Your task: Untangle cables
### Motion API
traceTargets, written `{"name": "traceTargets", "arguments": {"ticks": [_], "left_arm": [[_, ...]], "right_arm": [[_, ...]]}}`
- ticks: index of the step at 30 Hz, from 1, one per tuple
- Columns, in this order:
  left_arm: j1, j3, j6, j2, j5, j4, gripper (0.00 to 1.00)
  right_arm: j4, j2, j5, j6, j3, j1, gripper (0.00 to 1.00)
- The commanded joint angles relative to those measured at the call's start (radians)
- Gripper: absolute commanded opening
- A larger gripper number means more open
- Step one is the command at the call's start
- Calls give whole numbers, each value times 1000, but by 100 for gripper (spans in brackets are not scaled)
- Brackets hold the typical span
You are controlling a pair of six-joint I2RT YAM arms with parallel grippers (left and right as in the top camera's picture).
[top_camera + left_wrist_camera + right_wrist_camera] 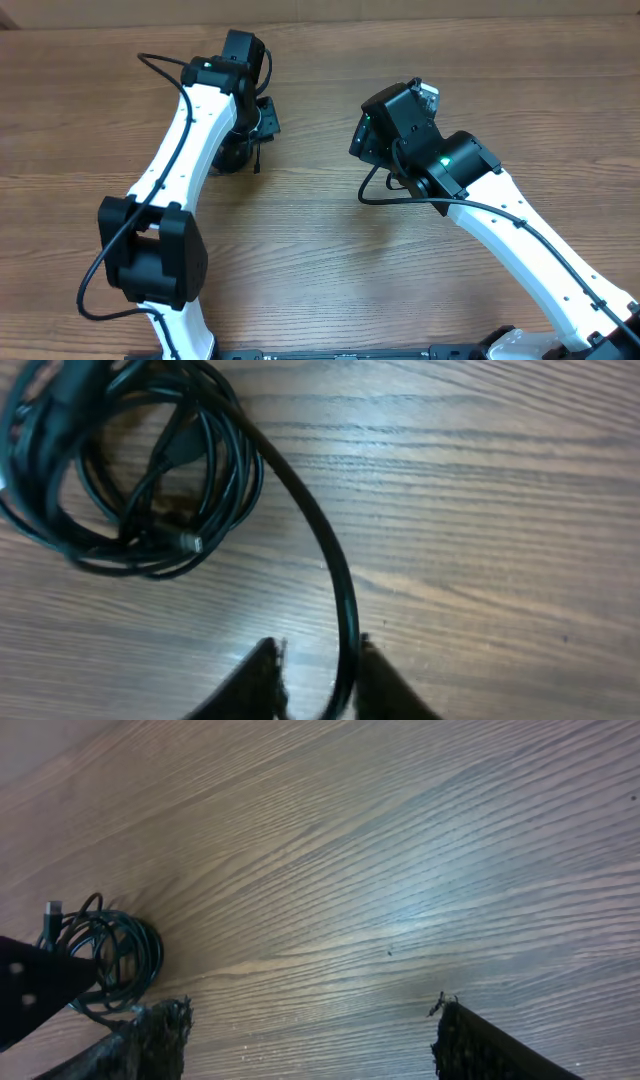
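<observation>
Left gripper (315,660): its jaws stand nearly together with one thin black strand (335,575) running between them. You cannot tell whether it is pinched. That smooth, rubbery strand arcs from twelve toward eleven o'clock into the cables (130,470), a loose round coil with a small metal plug, hanging above the grained wooden table (480,510). Your right gripper (310,1030) gapes wide and empty, with the coil well off at ten o'clock, so your left arm is nearer.
</observation>
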Motion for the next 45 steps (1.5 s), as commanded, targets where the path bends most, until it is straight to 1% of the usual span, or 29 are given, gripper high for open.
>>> {"name": "traceTargets", "arguments": {"ticks": [1,2,4,7,12,15,22,29,37,40,45], "left_arm": [[0,5,2,14,-4,14,15],[-1,5,2,14,-3,16,13],[-1,5,3,14,-3,15,4],[-1,6,27,12,39,14,4],[-2,52,134,1,277,10,4],[-10,95,145,-25,368,5,4],[-60,187,144,-121,382,-16,4],[-69,202,114,-212,394,-19,4],[-70,202,114,-287,584,-16,4],[-74,202,114,-307,602,-16,4],[-74,202,114,-319,595,-16,4]], "right_arm": [[2,1,-16,3,20,-1,79],[2,1,-16,3,20,-1,78],[2,1,-16,3,20,-1,78],[2,1,-16,3,20,-1,75],[4,1,-16,3,14,-1,75],[5,2,-16,3,7,-1,75],[4,2,-16,3,6,-1,75],[-2,2,-16,3,5,-1,76],[15,45,-18,3,5,-1,76],[41,61,-71,-25,5,-1,76],[98,62,-217,-117,5,-1,77]]}}
